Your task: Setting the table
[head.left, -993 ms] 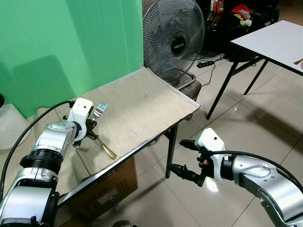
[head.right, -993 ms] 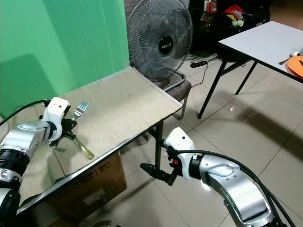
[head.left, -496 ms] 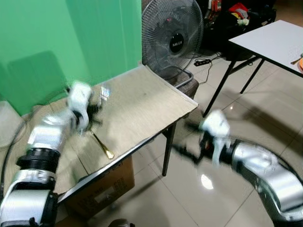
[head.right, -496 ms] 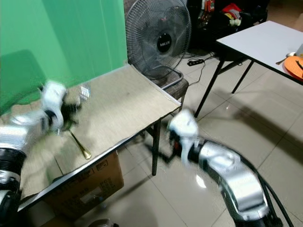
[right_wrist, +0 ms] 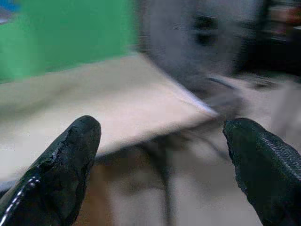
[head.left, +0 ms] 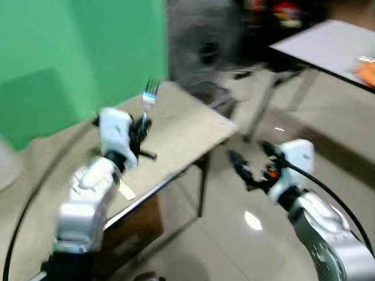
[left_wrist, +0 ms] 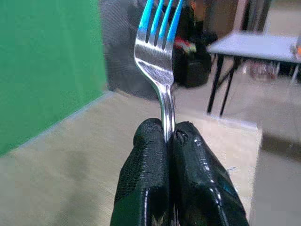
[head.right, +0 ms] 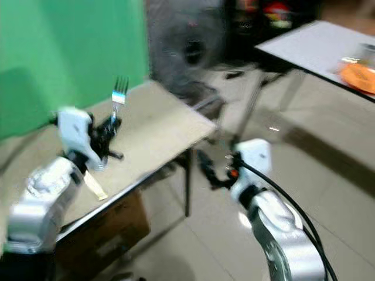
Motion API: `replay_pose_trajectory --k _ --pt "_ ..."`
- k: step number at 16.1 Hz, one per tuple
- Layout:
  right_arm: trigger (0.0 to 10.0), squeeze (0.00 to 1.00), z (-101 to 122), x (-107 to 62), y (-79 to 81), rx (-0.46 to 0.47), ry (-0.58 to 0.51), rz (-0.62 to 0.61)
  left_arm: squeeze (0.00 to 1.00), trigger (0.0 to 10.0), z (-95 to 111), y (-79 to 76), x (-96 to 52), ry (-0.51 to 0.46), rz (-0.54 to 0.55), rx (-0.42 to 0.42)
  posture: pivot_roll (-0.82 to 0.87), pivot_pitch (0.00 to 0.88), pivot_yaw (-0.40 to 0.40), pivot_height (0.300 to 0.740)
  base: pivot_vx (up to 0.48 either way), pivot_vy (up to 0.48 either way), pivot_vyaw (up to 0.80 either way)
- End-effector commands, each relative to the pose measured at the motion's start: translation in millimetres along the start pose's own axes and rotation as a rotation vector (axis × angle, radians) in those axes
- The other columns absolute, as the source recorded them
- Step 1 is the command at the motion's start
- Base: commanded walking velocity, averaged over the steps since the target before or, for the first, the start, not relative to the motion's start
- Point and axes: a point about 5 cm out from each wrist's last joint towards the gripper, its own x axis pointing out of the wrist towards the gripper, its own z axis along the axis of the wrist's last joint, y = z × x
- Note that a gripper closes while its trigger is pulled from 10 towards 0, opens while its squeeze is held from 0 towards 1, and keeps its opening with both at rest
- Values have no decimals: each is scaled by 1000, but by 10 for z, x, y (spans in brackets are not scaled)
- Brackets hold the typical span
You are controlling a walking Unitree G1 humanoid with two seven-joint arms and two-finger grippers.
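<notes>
My left gripper point(head.left: 139, 124) is shut on a silver fork point(head.left: 150, 95), held above the beige table point(head.left: 184, 126) with its tines pointing up. In the left wrist view the two black fingers point(left_wrist: 148, 160) pinch the fork point(left_wrist: 159, 52) at its neck, just below the tines. A separate pale utensil lies below the wrist near the table's front edge. My right gripper point(head.left: 251, 161) is open and holds nothing, out over the tiled floor to the right of the table. Its fingertips point(right_wrist: 66, 160) stand wide apart in the right wrist view. All views but the left wrist view are blurred.
A standing fan point(head.left: 202, 47) is behind the table's far corner, beside a green wall. A white table point(head.left: 328, 50) with an orange plate point(head.right: 357, 76) stands at the back right. A cardboard box point(head.left: 132, 225) sits under the beige table. Tiled floor lies between the tables.
My left gripper has lifted the fork off the table and turned it tines-up. The right arm has risen and its gripper now points left. The camera has shifted.
</notes>
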Motion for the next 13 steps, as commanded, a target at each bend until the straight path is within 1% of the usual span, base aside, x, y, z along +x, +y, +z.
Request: replay_pose_trajectory --k 1,3,4,5,7,8,9,11,13 --pt "10000 0 90 -7 -79 8 -36 -70 0 10000 53 -61 -29 6 5 14 21 0 -9 740 0 0 -763" --pt "10000 0 53 -3 -103 4 -35 -83 0 10000 104 -53 -83 -19 27 42 53 0 -27 740 0 0 -763" --pt "10000 0 11 8 -100 -1 -24 -97 0 10000 156 19 -135 -52 61 52 56 0 -28 740 0 0 -763" --pt "10000 0 3 -2 -61 9 -21 -97 0 10000 133 80 -209 -51 91 59 58 0 -21 740 0 0 -763" --pt "10000 0 0 -25 -48 24 -21 -111 0 10000 98 57 -257 -62 110 51 73 0 -8 740 0 0 -763" --pt "10000 0 -52 -47 -78 26 -5 -132 0 10000 125 -3 -272 -61 100 66 97 0 8 740 0 0 -763" --pt "10000 0 -109 -49 -82 23 15 -142 0 10000 145 -34 -271 -61 76 77 107 0 5 740 0 0 -763" --pt "10000 0 -103 -64 -2 46 9 -126 0 10000 191 -59 -283 -64 46 51 99 0 16 740 0 0 -763" --pt "10000 0 -131 -108 -14 47 13 -150 0 10000 156 -95 -275 -54 24 62 83 0 30 740 0 0 -763"
